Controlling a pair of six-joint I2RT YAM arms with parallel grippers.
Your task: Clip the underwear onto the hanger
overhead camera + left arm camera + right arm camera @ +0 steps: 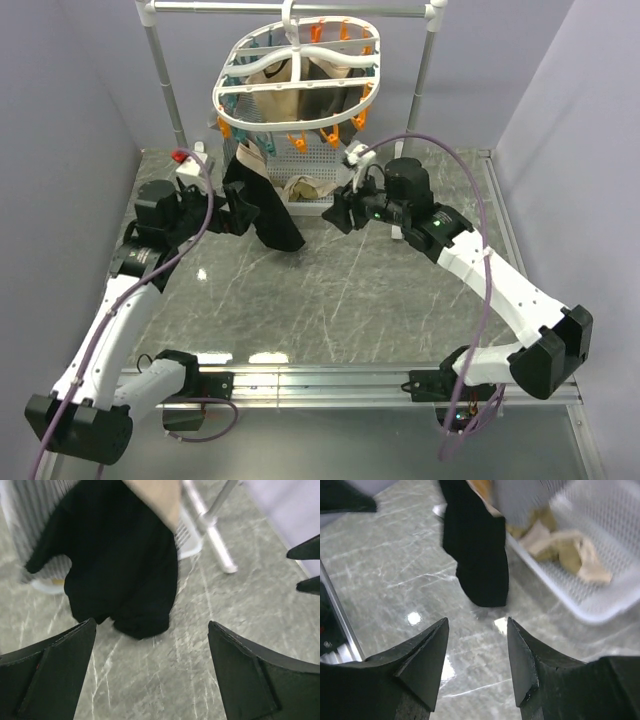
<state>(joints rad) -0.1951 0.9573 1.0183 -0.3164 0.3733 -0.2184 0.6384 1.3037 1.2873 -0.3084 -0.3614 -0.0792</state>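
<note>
- Left claw [240, 212]: fingers apart, empty; underwear [270, 210] just ahead.
- Right claw [338, 212]: fingers apart, empty.
- Step, likely: one corner hangs from the hanger [295, 85]; next, lift and clip the loose waistband.

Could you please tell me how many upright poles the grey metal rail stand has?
2: the left pole stands beside the hanger, the right pole on its other side; a top rail joins them. No others seem hidden.

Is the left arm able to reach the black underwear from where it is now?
Probably yes. The left gripper stands open and points at the underwear, which hangs just ahead; nothing lies between them.
</note>
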